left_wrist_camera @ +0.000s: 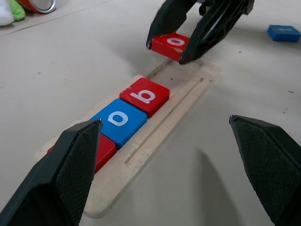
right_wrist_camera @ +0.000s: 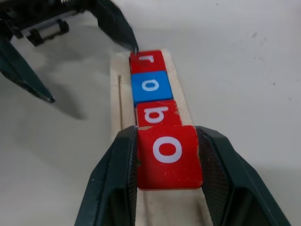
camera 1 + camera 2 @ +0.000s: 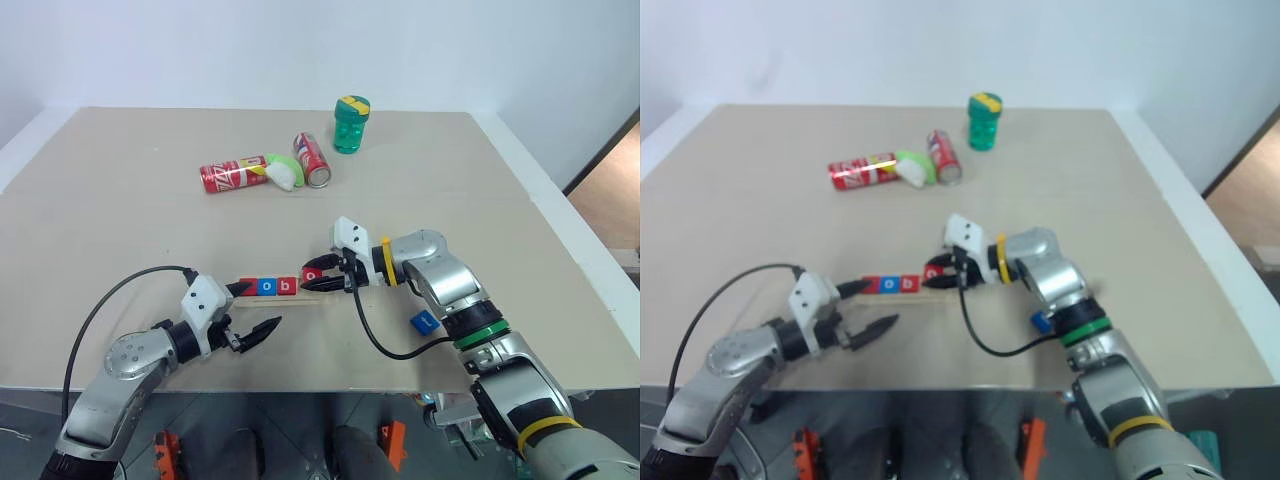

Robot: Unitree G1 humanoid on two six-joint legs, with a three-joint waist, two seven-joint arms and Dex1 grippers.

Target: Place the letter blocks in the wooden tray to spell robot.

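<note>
**Listener:** Where do things stand?

**Operator:** On my pale worktop (image 3: 120, 220) the wooden tray (image 1: 188, 89) lies in front of me. Three letter blocks sit in its groove, touching in a row: a red r (image 2: 146, 61), a blue o (image 2: 150, 87), a red b (image 2: 158, 113). My right pincer (image 2: 167, 155) grips a red o block (image 2: 168, 150) by its two side edges, just above the tray's next free slot. My left pincer (image 3: 250, 312) has its fingers spread wide, holding nothing, low beside the tray's r end.

**Listener:** How would you set that block down well?

**Operator:** I judge it best to keep the tile square to the groove, lower it flat until it rests just beside the b, then let go without dragging it. One black finger looks close to the b block, so I would open gently to avoid nudging the row.

**Listener:** Anything else to read?

**Operator:** A blue block (image 3: 424, 322) lies on the worktop near my right forearm; its white letter is too small to read, though by the word it should be t. Farther back lie two red soda cans (image 3: 232, 176) with white lettering I cannot make out, and a green jar (image 3: 350, 125).
</note>
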